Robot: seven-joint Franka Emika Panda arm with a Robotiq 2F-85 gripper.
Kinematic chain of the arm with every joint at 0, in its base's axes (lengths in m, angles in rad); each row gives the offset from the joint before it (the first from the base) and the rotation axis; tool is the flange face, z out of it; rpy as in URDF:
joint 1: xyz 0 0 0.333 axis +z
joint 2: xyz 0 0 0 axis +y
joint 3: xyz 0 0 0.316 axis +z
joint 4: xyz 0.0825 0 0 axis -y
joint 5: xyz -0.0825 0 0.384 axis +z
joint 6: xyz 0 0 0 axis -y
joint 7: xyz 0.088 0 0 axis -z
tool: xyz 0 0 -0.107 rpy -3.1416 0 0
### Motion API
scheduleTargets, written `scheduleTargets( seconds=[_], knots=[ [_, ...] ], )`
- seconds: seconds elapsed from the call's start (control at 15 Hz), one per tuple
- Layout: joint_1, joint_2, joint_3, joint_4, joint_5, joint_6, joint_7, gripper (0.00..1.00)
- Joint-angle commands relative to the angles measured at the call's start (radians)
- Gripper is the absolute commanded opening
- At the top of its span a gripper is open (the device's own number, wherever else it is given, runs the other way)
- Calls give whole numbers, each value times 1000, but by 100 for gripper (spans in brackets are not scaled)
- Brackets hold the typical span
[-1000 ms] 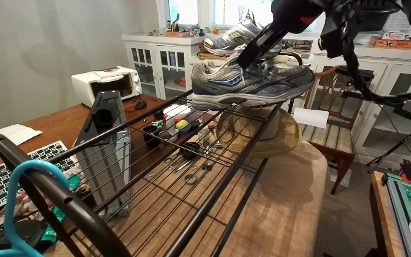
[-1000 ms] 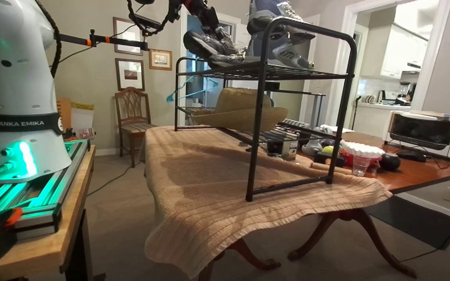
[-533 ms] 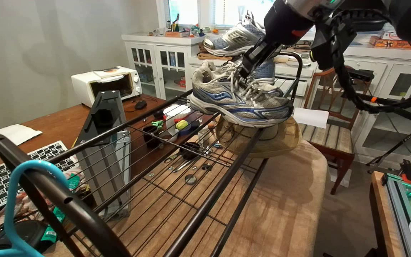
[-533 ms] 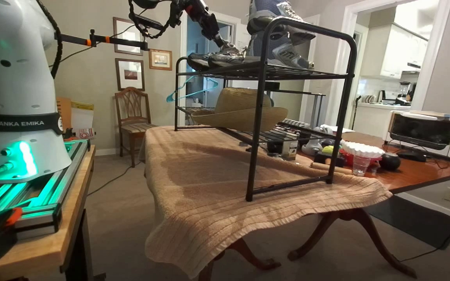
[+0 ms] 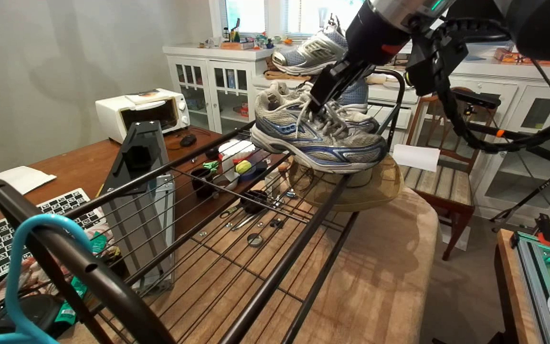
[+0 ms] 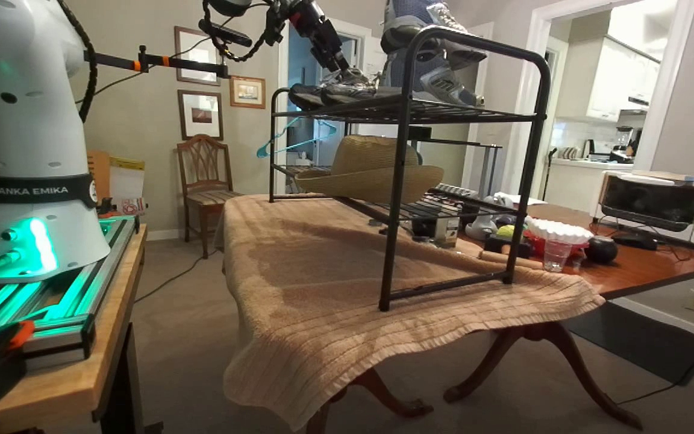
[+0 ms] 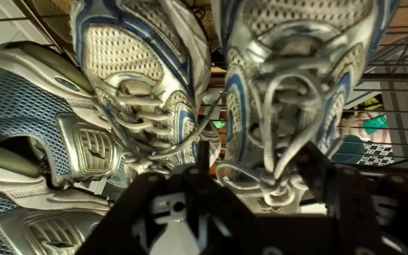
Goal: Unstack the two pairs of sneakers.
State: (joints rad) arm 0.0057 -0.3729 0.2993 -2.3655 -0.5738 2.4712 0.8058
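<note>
A grey sneaker [image 5: 320,141] is sitting on the top wire shelf of a dark rack [image 6: 396,181], in the upper middle of an exterior view, its toe pointing toward the right of the frame; its perforated mesh is showing cream and dull grey, blue bands are curving along its side, its sole is showing pale, and its laces are looping loosely around a knot; a matching sneaker [image 7: 143,85], with the same mesh and blue trim, is lying beside it, in the upper left half of the wrist view; along the left edge there, two blue-mesh sneakers [image 7: 34,102] with silver side panels are standing close by, one perching above the other in both exterior views.

The gripper [image 7: 255,148] is hanging over the grey sneaker, its fingers standing well apart on either side of the laces; whether they are touching the shoe is staying unclear.

Farther out, a straw hat [image 6: 371,169] is resting on the lower shelf, near mid-frame; a tan towel [image 6: 311,253] is lying under the rack, covering part of a table [image 6: 642,271]; a blue hanger [image 5: 15,282] is dangling at lower left.
</note>
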Motion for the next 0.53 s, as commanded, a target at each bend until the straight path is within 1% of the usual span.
scheduleTargets(
  seconds=[0.0, 0.2, 0.33, 0.47],
  knots=[
    [7, -36, -15, -18, 38, 51, -18, 99],
    [-6, -49, -16, -16, 43, 71, -17, 100],
    [-33, -62, -9, -15, 19, 84, 16, 100],
    [-48, -81, -15, -18, 20, 98, 11, 100]
  ],
)
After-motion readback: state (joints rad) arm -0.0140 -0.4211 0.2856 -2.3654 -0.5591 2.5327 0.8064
